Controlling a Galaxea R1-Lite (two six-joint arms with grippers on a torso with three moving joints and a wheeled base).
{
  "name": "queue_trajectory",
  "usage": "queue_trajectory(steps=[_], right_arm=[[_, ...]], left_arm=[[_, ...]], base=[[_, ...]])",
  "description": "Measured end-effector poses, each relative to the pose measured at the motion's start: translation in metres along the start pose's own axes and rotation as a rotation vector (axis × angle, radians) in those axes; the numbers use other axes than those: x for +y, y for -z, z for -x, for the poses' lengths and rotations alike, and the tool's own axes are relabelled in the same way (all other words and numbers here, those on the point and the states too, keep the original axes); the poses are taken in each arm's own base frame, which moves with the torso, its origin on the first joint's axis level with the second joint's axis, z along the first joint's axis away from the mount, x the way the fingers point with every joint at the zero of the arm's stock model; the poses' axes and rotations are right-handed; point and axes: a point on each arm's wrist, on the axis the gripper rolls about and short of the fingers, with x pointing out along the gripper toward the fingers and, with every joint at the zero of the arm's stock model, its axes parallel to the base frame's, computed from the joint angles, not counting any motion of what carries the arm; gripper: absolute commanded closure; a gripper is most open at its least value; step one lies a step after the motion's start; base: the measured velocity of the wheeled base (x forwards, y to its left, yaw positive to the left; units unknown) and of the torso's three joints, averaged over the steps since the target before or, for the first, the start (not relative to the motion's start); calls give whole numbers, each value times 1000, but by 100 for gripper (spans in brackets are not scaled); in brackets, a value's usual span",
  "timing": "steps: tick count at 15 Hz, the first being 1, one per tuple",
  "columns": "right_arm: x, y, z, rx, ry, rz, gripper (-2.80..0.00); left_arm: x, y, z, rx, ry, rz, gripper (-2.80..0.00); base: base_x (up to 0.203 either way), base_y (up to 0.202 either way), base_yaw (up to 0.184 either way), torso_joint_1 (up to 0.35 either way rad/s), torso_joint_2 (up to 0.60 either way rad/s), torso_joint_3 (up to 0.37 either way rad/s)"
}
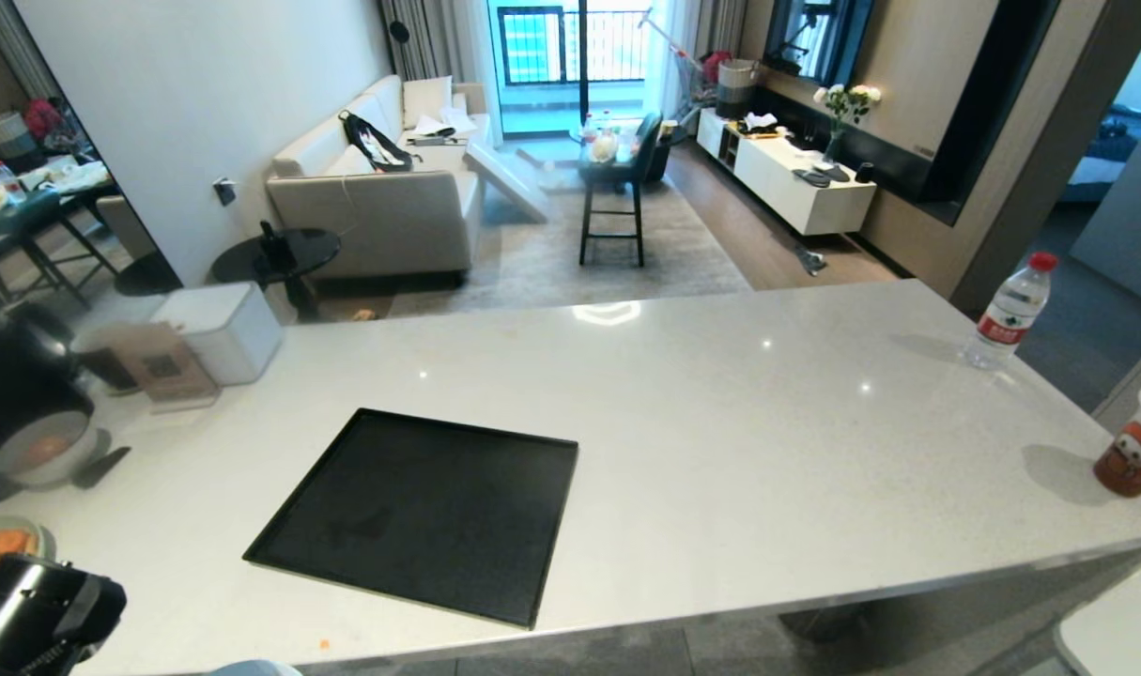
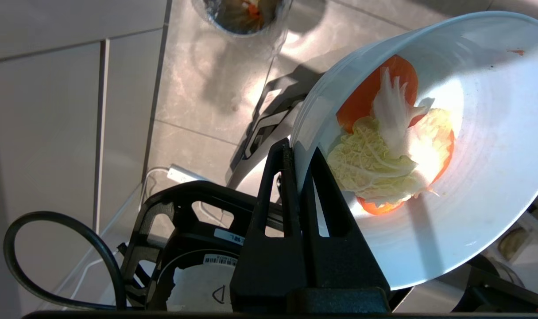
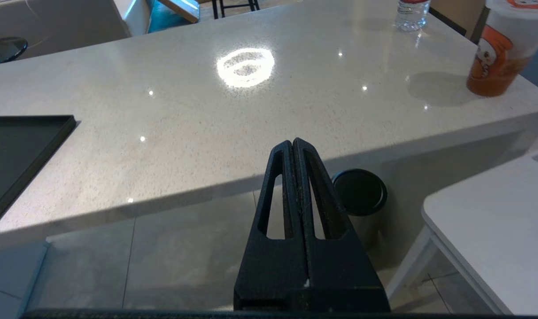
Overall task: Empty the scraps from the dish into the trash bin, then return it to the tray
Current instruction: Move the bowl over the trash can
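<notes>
While left claw (image 2: 295, 155) pinches dish (image 2: 472, 177), no label legible.

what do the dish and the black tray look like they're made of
Dish: probably glazed ceramic or melamine; smooth, pale, glossy with bright highlights, thin rim pinched between the left gripper's fingers. Tray: likely matte plastic or coated metal; flat black, nearly no reflection, low raised rim.

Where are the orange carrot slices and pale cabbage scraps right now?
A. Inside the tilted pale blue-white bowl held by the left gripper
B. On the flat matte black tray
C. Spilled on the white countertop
A: in the left wrist view the scraps lie inside the tilted pale blue-white bowl, whose rim the left gripper pinches; the black tray holds nothing.
</notes>
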Motion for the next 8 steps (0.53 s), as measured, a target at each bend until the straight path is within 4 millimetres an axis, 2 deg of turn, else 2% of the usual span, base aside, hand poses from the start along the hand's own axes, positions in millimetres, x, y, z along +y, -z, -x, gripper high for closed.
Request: queue_trajectory(steps=[8], right_arm=[[0, 0, 0, 0, 0, 0, 0]], left_arm=[[2, 2, 3, -21, 8, 0, 0]], base=[[-195, 0, -2, 4, 4, 3]])
